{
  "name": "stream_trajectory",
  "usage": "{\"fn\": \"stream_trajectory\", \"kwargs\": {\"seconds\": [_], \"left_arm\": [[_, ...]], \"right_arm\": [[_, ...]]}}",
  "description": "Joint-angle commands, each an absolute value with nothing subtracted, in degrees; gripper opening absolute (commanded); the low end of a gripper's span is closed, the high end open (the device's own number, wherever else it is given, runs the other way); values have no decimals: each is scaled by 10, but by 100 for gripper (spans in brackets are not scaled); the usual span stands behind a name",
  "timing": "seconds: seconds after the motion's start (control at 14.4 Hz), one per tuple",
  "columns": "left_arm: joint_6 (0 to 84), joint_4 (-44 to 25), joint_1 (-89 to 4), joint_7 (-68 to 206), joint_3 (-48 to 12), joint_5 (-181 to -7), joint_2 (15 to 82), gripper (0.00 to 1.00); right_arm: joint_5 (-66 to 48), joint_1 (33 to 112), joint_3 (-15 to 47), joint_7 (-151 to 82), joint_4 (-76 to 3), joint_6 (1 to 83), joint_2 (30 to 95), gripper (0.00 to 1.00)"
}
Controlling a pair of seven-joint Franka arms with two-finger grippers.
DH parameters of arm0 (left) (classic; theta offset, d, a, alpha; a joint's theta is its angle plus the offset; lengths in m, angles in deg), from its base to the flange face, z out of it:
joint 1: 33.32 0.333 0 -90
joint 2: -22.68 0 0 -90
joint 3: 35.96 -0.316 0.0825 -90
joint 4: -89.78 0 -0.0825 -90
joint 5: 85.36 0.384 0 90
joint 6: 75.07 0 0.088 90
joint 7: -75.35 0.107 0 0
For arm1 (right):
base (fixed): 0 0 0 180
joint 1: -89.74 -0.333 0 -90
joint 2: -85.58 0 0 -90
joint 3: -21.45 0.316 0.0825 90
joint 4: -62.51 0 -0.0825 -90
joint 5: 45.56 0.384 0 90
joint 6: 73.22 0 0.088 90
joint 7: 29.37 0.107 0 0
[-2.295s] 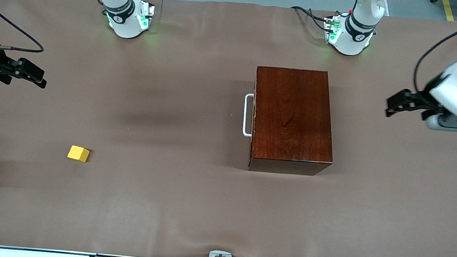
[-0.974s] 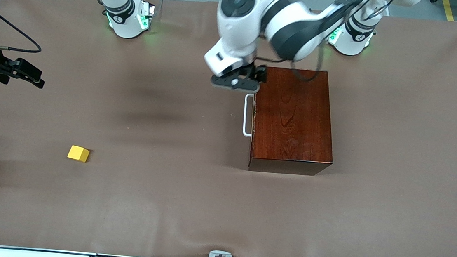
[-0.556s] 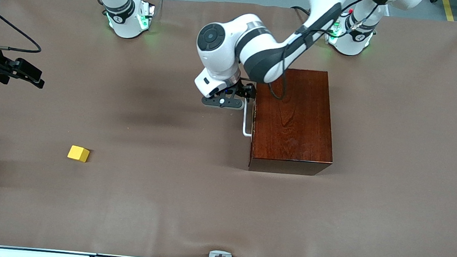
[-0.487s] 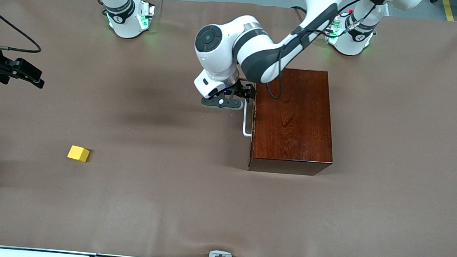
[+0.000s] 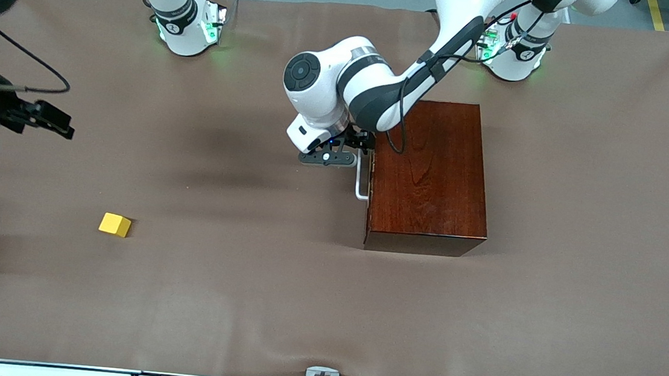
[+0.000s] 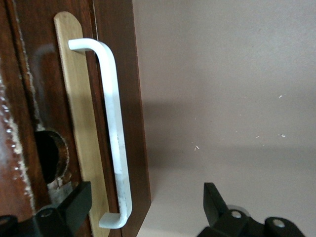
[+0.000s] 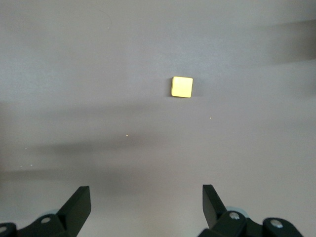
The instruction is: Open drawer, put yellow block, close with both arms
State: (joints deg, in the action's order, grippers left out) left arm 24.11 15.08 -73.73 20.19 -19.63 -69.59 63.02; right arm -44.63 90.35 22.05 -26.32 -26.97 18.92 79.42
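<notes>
At the right arm's end of the table (image 5: 570,330), the right gripper (image 5: 53,120) hangs in the air with its jaws spread wide and empty, over bare cloth near that edge. The single yellow block (image 5: 115,224) lies nearer the front camera than that gripper, alone on the cloth and well apart from the box (image 5: 429,175). It looks light and rigid with flat plain faces, so a pinch across two parallel sides should hold it. Toward the middle, the left gripper (image 5: 357,153) sits at the drawer's one white handle (image 5: 362,181), fingers parted on either side of the bar and not yet clamped. The drawer (image 6: 81,123) is fully shut inside the one mahogany box. The bar looks stiff and smooth; taking it mid-span should pull straightest. There are two arms, one block and one drawer.
</notes>
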Motion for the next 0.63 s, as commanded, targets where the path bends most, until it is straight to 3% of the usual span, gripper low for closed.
{"fn": "stream_trajectory", "kwargs": {"seconds": [0.0, 0.56], "left_arm": [[237, 166, -741, 187, -198, -682, 650, 100], [271, 166, -743, 170, -207, -682, 669, 100]], "right_arm": [[-449, 911, 225, -258, -249, 193, 765, 100], [-429, 881, 229, -257, -249, 282, 659, 100]]}}
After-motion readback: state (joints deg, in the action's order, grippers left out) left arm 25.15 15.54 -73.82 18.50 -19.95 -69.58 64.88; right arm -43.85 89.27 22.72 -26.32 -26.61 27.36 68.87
